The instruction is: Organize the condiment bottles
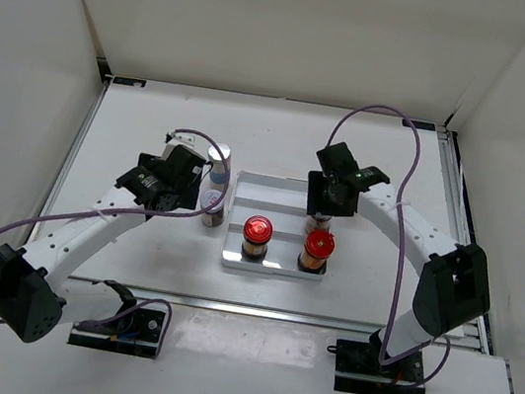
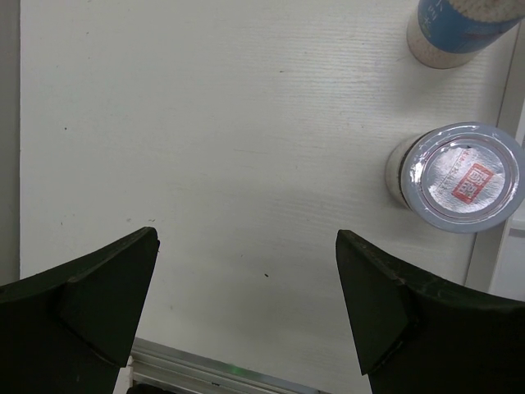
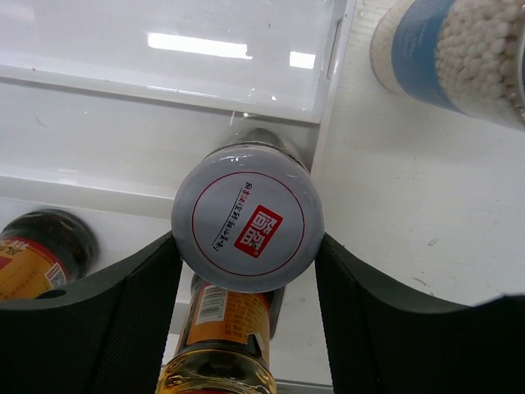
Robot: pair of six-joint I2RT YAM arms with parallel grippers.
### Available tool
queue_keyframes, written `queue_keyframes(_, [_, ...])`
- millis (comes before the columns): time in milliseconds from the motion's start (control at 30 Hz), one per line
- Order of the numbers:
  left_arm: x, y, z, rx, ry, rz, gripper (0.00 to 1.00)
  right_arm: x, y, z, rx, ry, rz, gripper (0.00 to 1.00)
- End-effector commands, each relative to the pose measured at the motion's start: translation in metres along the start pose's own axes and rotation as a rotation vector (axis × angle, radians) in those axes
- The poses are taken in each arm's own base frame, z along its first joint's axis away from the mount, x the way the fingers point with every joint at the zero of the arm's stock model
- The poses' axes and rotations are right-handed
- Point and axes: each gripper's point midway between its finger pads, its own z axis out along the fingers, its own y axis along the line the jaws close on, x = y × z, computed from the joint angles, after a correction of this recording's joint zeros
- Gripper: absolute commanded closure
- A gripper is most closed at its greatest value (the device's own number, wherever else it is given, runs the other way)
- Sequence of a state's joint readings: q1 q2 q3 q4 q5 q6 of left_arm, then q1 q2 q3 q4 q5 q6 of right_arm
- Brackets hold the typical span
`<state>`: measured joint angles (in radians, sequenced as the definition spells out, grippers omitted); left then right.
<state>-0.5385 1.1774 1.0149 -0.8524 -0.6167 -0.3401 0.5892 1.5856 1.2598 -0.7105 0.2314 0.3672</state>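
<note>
My right gripper [image 1: 324, 213] [image 3: 248, 250] is shut on a short silver-lidded jar [image 3: 248, 215] and holds it over the right end of the white ridged tray [image 1: 283, 196]. Two amber bottles with red caps [image 1: 257, 230] [image 1: 317, 246] stand in the tray's near row; one [image 3: 223, 324] is just below the held jar. My left gripper [image 1: 189, 198] [image 2: 246, 246] is open and empty over bare table, left of a second silver-lidded jar [image 1: 212, 205] [image 2: 463, 176] and a white-and-blue bottle [image 1: 218, 161] [image 2: 459, 29]. Another white-and-blue bottle [image 3: 447, 49] stands outside the tray by my right gripper.
The tray's far row [image 3: 164, 90] holds nothing. An aluminium rail [image 2: 213, 369] runs along the table's near edge below my left gripper. White walls close in the table on three sides.
</note>
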Motion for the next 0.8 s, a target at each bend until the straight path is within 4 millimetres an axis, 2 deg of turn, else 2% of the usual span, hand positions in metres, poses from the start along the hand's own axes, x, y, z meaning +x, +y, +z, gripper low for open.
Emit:
queue_keyframes(0, [-0.008,-0.006,-0.002,0.038,-0.009,-0.015,0.0,-0.001,0.004,-0.003,-0.026,-0.01,0.013,0.38])
queue_keyframes(67, [-0.012,-0.013,-0.004,0.075,-0.014,-0.026,0.0,-0.001,0.003,-0.01,-0.033,-0.028,0.016,0.15])
queue_keyframes(167, [-0.009,-0.027,-0.004,0.146,0.009,-0.024,0.0,-0.003,-0.005,-0.022,-0.025,-0.045,0.017,0.09])
queue_keyframes(200, [-0.01,-0.031,-0.005,0.17,0.006,-0.021,0.0,-0.009,-0.009,-0.033,-0.028,-0.072,0.032,0.08])
queue_keyframes(233, [-0.01,-0.035,-0.008,0.198,0.006,-0.025,0.0,-0.005,-0.014,-0.039,-0.013,-0.065,0.02,0.07])
queue_keyframes(300, [-0.012,-0.046,-0.013,0.269,0.008,-0.045,0.0,-0.01,-0.022,-0.06,0.004,-0.114,0.029,0.05])
queue_keyframes(333, [-0.019,-0.055,-0.015,0.313,-0.017,-0.062,0.0,-0.01,-0.026,-0.068,0.015,-0.128,0.031,0.05])
queue_keyframes(367, [-0.026,-0.068,-0.024,0.394,-0.027,-0.085,0.0,-0.009,-0.033,-0.085,0.023,-0.161,0.038,0.03])
queue_keyframes(433, [-0.033,-0.087,-0.029,0.491,-0.035,-0.108,0.0,-0.002,-0.05,-0.093,0.087,-0.193,0.045,0.0])
queue_keyframes(467, [-0.043,-0.095,-0.03,0.523,-0.064,-0.131,0.0,-0.001,-0.057,-0.103,0.101,-0.23,0.044,0.0])
queue_keyframes(600, [-0.046,-0.112,-0.011,0.521,-0.023,-0.114,0.0,0.025,-0.083,-0.095,0.206,-0.206,0.043,0.0])
queue_keyframes(633, [-0.036,-0.117,0.003,0.493,0.019,-0.096,0.0,0.029,-0.086,-0.092,0.224,-0.2,0.051,0.0])
queue_keyframes(767, [-0.02,-0.126,0.026,0.457,0.092,-0.069,0.0,0.046,-0.101,-0.09,0.299,-0.188,0.134,0.0])
